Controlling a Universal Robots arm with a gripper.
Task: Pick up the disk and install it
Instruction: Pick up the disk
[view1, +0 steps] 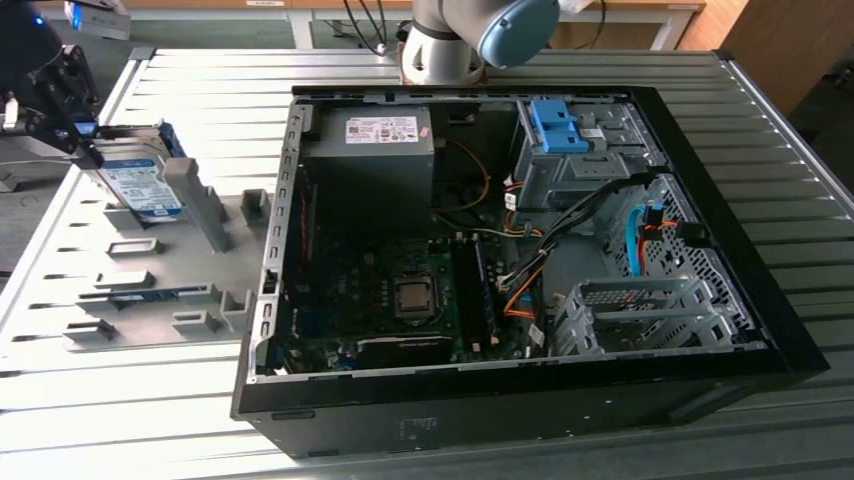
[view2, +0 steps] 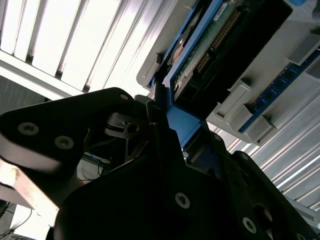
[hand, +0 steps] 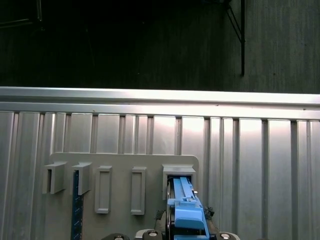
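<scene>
Gripper (view1: 80, 148) clamped shut on the disk (view1: 140, 188), fingers (view2: 156, 112) pinching its blue bracket (view2: 182, 127) (tight on both sides in the second wrist view). Disk is silver with a white-and-blue label, standing upright in the end slot of the grey slotted holder (view1: 160, 300). Holder lies on the slatted metal table (view1: 120, 420), just beside the open PC case (view1: 747, 300), on the exterior view's left. Bare slats run past the holder's far edge.

The arm (view1: 447, 45) was a smooth silver-grey tube, capped at its joint by a rounded pale blue cover (view1: 518, 25). Its tool (view2: 172, 112) was matte black, built from flat angular plates, each fastened by small round silver screw heads (view2: 28, 129).
</scene>
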